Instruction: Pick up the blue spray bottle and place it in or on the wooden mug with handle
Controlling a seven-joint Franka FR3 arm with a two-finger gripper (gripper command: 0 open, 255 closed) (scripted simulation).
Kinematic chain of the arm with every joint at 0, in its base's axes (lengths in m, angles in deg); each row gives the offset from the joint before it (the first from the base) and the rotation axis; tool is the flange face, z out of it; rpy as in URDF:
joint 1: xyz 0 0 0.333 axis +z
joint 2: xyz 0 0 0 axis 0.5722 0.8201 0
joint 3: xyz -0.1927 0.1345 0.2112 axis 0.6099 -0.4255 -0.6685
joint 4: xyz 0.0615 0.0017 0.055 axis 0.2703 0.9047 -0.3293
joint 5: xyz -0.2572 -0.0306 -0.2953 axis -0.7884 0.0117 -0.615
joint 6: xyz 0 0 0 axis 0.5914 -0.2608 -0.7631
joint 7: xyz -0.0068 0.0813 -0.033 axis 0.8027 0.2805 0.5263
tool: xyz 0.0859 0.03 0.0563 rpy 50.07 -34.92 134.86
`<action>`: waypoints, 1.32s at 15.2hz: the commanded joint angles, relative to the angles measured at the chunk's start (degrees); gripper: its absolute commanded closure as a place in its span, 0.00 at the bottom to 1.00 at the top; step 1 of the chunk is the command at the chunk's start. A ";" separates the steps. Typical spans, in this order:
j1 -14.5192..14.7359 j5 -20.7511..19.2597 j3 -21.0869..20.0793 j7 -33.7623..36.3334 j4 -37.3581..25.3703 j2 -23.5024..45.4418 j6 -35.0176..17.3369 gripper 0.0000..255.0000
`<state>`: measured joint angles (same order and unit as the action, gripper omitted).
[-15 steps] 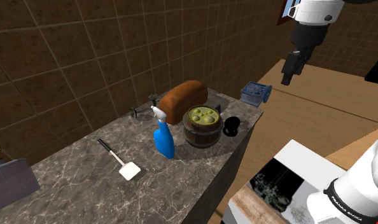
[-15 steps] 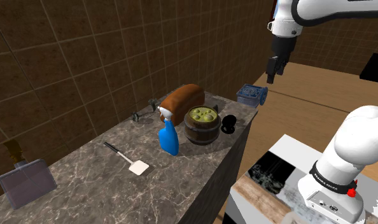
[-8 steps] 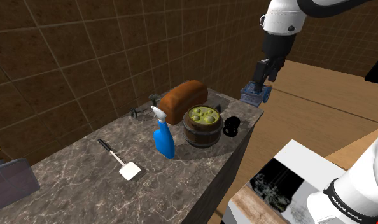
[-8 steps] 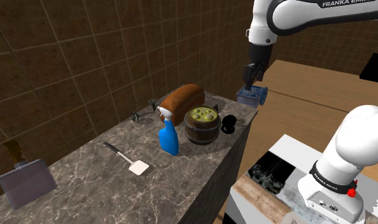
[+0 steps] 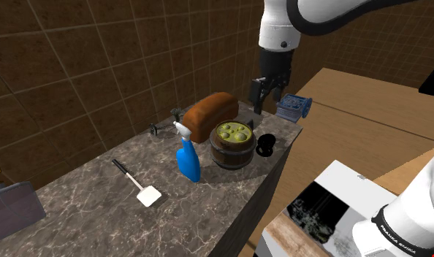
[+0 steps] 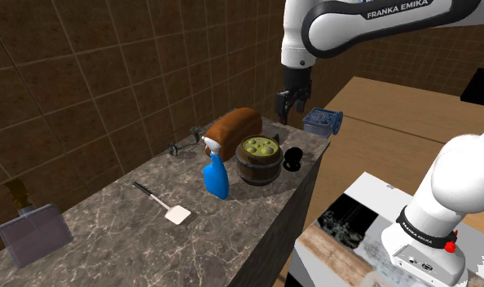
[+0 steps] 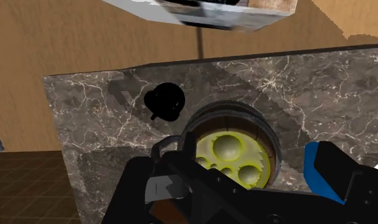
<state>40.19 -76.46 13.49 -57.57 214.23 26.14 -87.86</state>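
Kitchen scene, shoulder view: a white robot arm reached in from the upper right. Its black tool [image 5: 265, 101] hung above the far end of a marbled tabletop [image 5: 91, 212], near a brown loaf [image 5: 212, 113]. Tool fingers were spread apart, w/ nothing btwn them.

The blue spray bottle [image 5: 188, 160] stood upright on the tabletop, white trigger head on top. It was just beside the brown barrel-like mug [image 5: 231, 155], on the side toward that view's left, and the loaf lay behind both. The mug's mouth showed a yellow-green filling w/ round hollows. A white spatula [image 5: 139, 186] lay well apart from them, nearer the camera. In the wrist view the mug sat ahead of the fingers, w/ the bottle's blue body beside it.

Step in hand, as I judged it: the approach, bottle not yet gripped. The next move prob. called for shifting the tool past the mug to the bottle, lowering w/ a finger on either side of its body, then closing. Loaf & mug stood close, so there was little room for error.
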 commanded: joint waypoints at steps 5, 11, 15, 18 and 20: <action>1.36 -0.76 -4.57 6.67 -7.74 11.04 -3.62 0.00; 3.36 -4.08 -8.06 13.65 -18.54 23.30 -4.96 0.00; 5.66 -7.26 -9.41 18.11 -27.40 32.05 -4.49 0.00; 7.72 -9.45 -9.75 20.68 -34.06 37.98 -3.52 0.00; 7.76 -9.59 -9.65 20.78 -32.89 38.26 -4.95 0.00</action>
<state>47.72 -85.83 3.87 -37.15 181.41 63.87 -92.35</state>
